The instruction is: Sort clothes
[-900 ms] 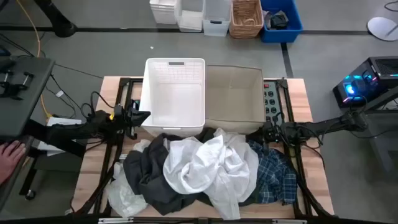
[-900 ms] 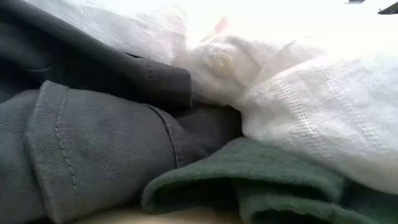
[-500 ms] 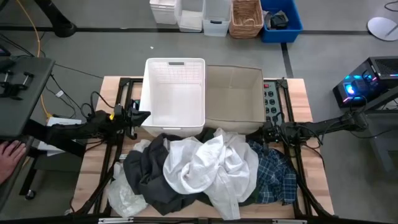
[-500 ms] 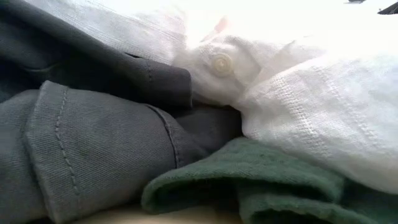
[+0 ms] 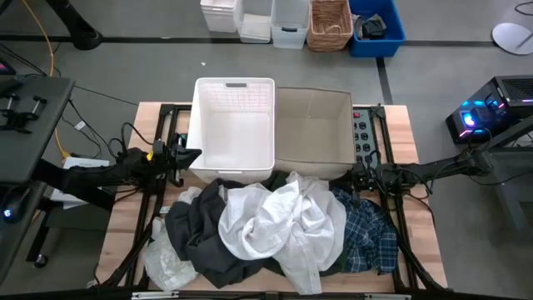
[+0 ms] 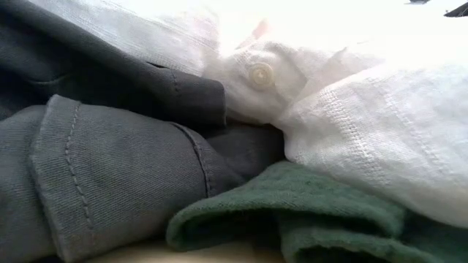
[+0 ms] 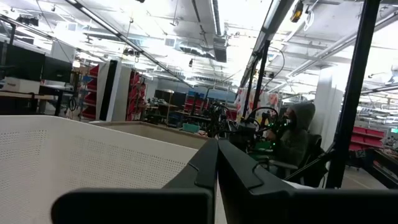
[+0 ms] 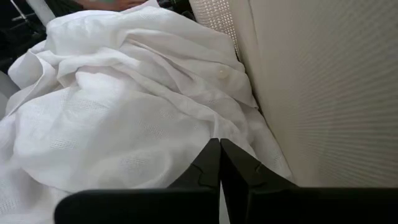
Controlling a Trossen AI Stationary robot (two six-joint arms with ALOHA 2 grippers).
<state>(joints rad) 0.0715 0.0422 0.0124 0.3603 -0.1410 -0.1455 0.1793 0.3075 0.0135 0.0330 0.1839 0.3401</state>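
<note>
The bench (image 5: pixel 404 125) carries a white basket (image 5: pixel 233 125) and a beige fabric bin side by side. Just in front of them, the clothes (image 5: pixel 266 229) lie heaped, their lower layers buried and the plaid shirt (image 5: pixel 366 237) half covered. Left hand (image 5: pixel 187 156) beside the basket and right hand (image 5: pixel 360 177) at the pile's edge are both clenched, holding nothing.

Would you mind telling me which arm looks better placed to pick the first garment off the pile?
Probably the right. Its pincer sits shut at the pile's edge, beside the white shirt and plaid shirt. The left pincer, also shut, waits beside the white basket, farther from the clothes.
</note>
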